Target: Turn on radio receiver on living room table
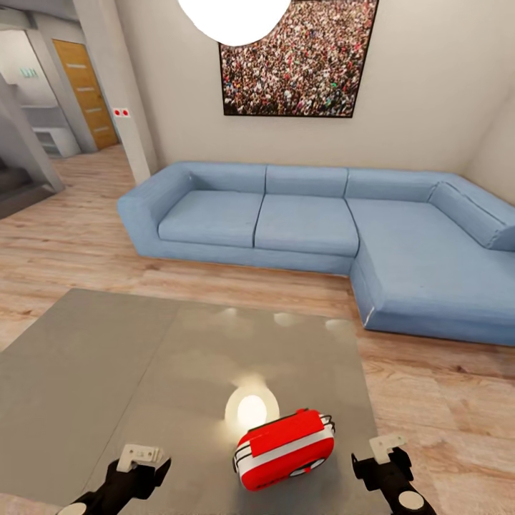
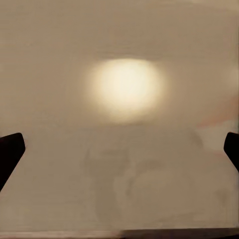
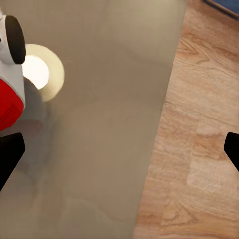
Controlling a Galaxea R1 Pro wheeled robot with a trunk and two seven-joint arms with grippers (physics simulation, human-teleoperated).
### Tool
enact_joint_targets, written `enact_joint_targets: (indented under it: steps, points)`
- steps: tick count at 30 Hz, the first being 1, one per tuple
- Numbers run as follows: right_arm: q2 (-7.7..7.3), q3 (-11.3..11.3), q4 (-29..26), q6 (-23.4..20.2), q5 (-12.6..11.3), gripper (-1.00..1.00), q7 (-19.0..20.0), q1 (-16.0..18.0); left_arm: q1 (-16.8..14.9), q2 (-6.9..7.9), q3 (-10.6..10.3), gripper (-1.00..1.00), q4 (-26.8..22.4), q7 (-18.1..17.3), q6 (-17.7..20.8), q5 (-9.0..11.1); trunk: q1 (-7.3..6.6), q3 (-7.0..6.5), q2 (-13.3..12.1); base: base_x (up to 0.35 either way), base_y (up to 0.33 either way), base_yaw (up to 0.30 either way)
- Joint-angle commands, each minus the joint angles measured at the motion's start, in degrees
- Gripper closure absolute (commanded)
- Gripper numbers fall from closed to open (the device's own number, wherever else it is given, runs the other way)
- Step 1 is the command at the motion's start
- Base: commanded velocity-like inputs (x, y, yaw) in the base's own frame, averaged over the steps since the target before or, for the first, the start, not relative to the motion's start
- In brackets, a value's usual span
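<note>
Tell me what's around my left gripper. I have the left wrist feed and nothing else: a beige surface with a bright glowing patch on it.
Observer: That surface is the table, and the patch is the pendant lamp reflected in its glossy top. In the head view your left gripper hangs over the table's near side, open, holding nothing.
Operator: Give me the radio's position.
Observer: The red radio receiver lies on the table between the two grippers, nearer the right gripper, apart from both.
Operator: Report the right side.
Observer: The right wrist view has the table's edge with wood floor beyond it, and the radio at that picture's border.
</note>
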State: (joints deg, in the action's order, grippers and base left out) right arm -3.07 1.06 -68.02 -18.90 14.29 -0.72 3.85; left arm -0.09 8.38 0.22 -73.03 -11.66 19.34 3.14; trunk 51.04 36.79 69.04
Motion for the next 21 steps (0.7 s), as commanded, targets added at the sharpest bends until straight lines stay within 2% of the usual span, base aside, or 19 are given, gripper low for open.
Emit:
enact_joint_targets:
  steps: [1, 12, 21]
  points:
    - [0.0, 0.1, 0.1, 0.0, 0.0, -1.0, 0.0, 0.1, 0.0, -0.02, 0.0, -1.0, 0.0, 0.1, 0.0, -0.2, 0.0, 0.1, 0.0, 0.0, 0.0, 0.0]
    - [0.0, 0.3, 0.4, 0.0, 0.1, -1.0, -0.5, 0.9, 0.0, -0.2, 0.0, -1.0, -1.7, 0.8, 0.4, -1.6, 0.0, 1.12, 0.0, 0.0, 0.0, 0.0]
    - [0.0, 0.3, 2.9, 0.0, 0.0, -1.0, -0.1, 2.8, -0.1, -1.2, 0.0, -1.0, -1.7, 1.0, 0.7, -4.7, 0.0, 1.96, 0.0, 0.0, 0.0, 0.0]
